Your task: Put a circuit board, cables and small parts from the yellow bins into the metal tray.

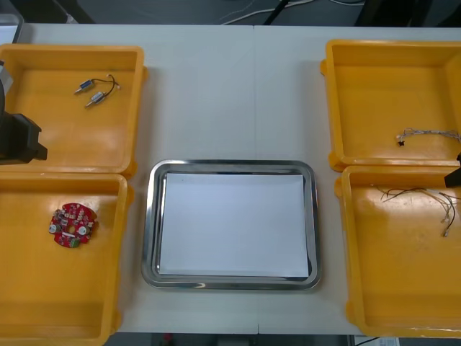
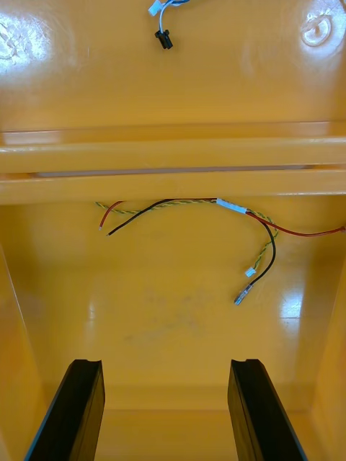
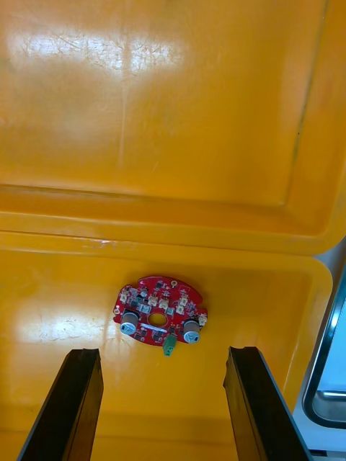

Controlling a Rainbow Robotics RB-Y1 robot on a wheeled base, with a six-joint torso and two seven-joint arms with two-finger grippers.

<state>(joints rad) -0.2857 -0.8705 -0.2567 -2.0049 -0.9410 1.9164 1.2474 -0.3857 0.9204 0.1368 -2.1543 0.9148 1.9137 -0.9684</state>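
Red, round, component-crowded circuit board (image 3: 158,320).

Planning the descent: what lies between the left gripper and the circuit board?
Left wrist view: only bare yellow bin floor separates the open left gripper from the circuit board.

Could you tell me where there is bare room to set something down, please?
The metal tray is wholly bare inside, as is the table strip beyond it, between the far yellow bins. Tighter: the open left gripper faces the circuit board, the open right gripper the cables.
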